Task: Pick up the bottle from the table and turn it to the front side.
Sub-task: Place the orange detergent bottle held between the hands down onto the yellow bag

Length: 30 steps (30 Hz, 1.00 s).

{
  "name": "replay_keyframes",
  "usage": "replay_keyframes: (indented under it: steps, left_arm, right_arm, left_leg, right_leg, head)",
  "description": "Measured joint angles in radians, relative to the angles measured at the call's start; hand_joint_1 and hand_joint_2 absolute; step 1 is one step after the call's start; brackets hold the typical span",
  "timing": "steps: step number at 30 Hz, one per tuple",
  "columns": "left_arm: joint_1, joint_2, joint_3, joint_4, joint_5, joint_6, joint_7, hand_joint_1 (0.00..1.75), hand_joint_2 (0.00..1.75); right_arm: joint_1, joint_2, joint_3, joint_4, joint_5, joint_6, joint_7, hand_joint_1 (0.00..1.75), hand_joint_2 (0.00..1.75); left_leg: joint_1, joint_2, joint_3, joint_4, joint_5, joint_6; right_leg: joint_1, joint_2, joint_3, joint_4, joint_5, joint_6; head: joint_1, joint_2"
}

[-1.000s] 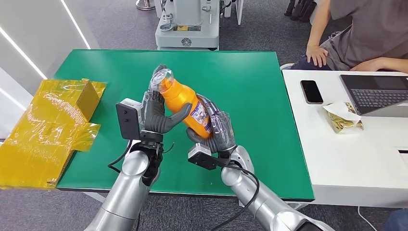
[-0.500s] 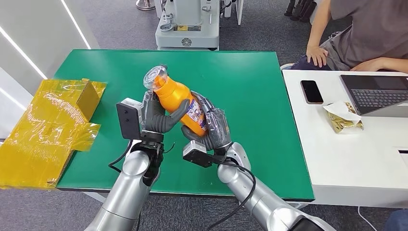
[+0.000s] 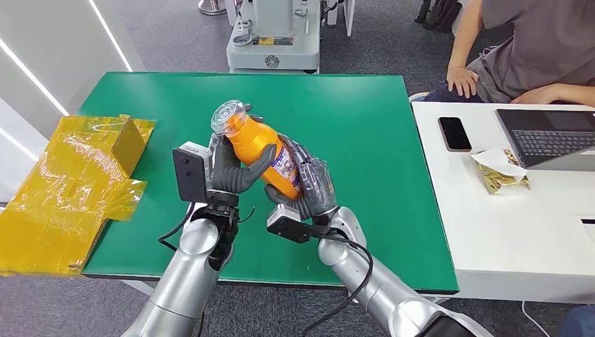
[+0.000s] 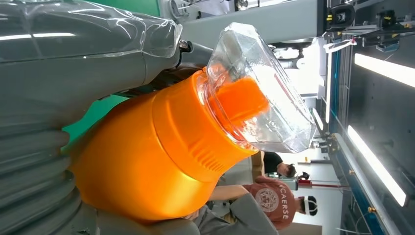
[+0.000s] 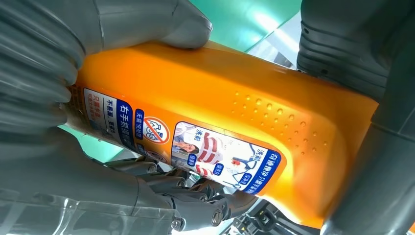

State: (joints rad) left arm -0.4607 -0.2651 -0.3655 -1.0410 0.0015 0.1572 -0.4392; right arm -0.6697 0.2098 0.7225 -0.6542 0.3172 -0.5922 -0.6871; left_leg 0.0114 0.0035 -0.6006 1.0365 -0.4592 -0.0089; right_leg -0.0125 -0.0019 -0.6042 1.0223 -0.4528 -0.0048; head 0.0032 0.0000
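An orange bottle (image 3: 263, 151) with a clear cap (image 3: 229, 116) is held tilted above the green table (image 3: 365, 126), cap pointing up and to the left. My left hand (image 3: 228, 168) grips its upper body just below the cap, thumb across the front. My right hand (image 3: 312, 186) grips the lower body and base. The left wrist view shows the bottle (image 4: 147, 156), its clear cap (image 4: 259, 93) and my left hand (image 4: 54, 73) close up. In the right wrist view, a blue and white printed label (image 5: 195, 149) faces the camera, with my right hand (image 5: 39, 54) around the bottle (image 5: 235, 98).
A cardboard box covered in yellow film (image 3: 70, 189) lies over the table's left edge. A white desk (image 3: 505, 232) on the right carries a phone (image 3: 455, 133), a laptop (image 3: 547, 137) and a snack packet (image 3: 499, 172). A seated person (image 3: 519, 49) is behind it. Grey equipment (image 3: 273, 35) stands beyond the table.
Both hands have shifted the bottle slightly left and tipped its cap further to the left. The right hand has moved in a little toward the left one.
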Motion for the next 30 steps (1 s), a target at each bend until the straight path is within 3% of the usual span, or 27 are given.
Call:
replay_keyframes:
  steps: [12,16,30]
  left_arm:
    - [0.0,0.001,0.0,0.004,0.0,-0.003,0.0,1.75,1.75]
    - [0.0,0.002,0.0,0.004,0.001,-0.003,0.0,1.75,1.75]
    - [0.0,0.006,0.0,0.005,0.007,0.013,0.0,1.75,1.75]
  right_arm:
    - [0.0,0.0,0.0,0.01,-0.002,-0.005,-0.003,1.72,1.75]
    - [0.0,0.0,0.0,0.01,-0.004,-0.008,-0.002,0.02,1.75]
    - [0.019,-0.009,-0.002,-0.031,-0.05,-0.061,0.005,0.0,1.75]
  left_leg:
    - [0.0,0.0,0.0,0.0,0.0,0.0]
    - [0.0,0.0,0.0,0.0,0.0,0.0]
    - [0.0,0.0,0.0,0.0,0.0,0.0]
  right_leg:
    - [0.0,0.0,0.0,0.0,0.0,0.0]
    - [0.0,0.0,0.0,0.0,0.0,0.0]
    - [0.0,0.0,0.0,0.0,0.0,0.0]
  head:
    - [0.0,0.0]
    - [0.0,0.0]
    - [0.0,0.0]
